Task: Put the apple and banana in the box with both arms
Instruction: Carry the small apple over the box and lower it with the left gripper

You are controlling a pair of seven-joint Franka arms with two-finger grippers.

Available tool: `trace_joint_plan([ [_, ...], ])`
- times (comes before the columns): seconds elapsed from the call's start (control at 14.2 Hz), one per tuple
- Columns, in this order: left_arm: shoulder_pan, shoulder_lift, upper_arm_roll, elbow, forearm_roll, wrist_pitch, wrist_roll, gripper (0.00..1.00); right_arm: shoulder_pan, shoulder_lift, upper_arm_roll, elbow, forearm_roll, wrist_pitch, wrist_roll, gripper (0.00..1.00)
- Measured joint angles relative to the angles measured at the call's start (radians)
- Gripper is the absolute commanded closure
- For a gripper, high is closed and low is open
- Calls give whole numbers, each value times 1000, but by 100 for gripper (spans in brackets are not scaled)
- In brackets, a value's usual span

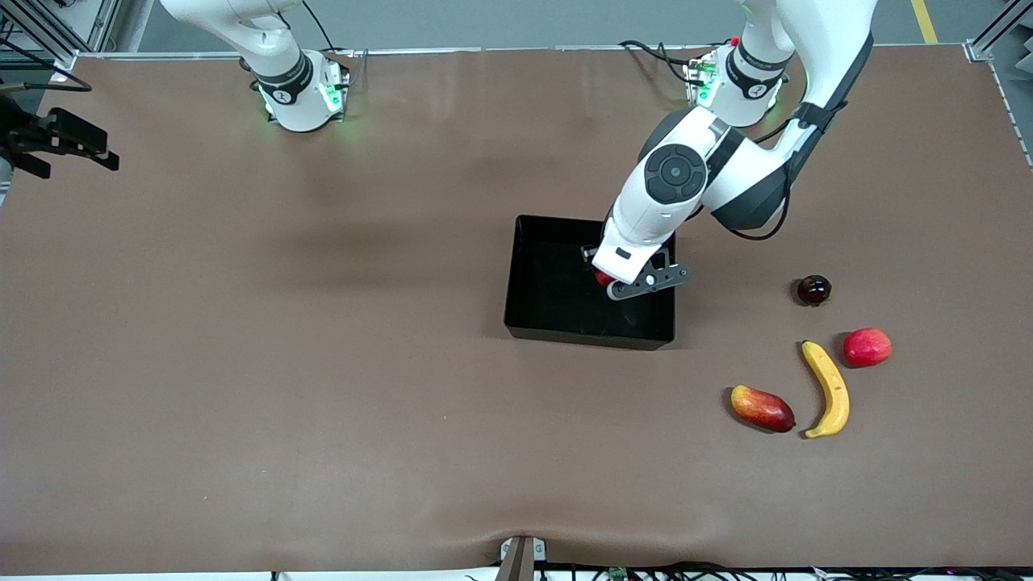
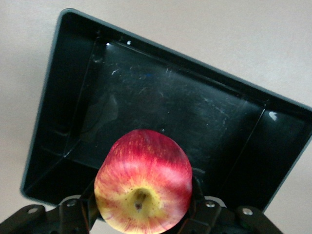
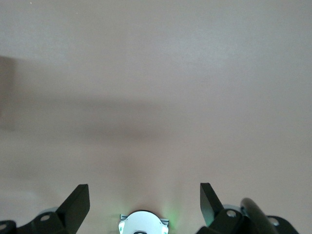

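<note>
Gripping apple (image 2: 143,183) across its round, firm, smooth sides, left end effector (image 1: 607,280) over box (image 1: 549,319). Right end effector (image 3: 145,202) waiting, spread wide. Banana (image 1: 829,389) at four o'clock from box: light, best pinched mid-length.

arms (image 1: 674,190): white shells, dark grey round joints | bases: green lights | grippers: black, silver screws | cables: black

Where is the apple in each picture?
Front view: the apple is a red sliver under the left claw, over the box.
Left wrist view: the apple looks big, gripped in the claw, above the box.
Right wrist view: not in it.
Shared landmark: the black box.
</note>
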Motion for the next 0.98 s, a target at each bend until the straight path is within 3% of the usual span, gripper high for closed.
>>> trace_joint_plan([
  [0.21, -25, 55, 0, 4, 107, 50, -103, 100, -98, 1, 125, 1, 0, 5, -2, 0],
  [0.7, -103, 164, 3, 67, 197, 61, -226, 100, -120, 20, 136, 29, 0, 21, -5, 0],
  [0.98, -103, 193, 10, 19, 210, 45, -242, 100, -116, 60, 140, 68, 4, 24, -6, 0],
])
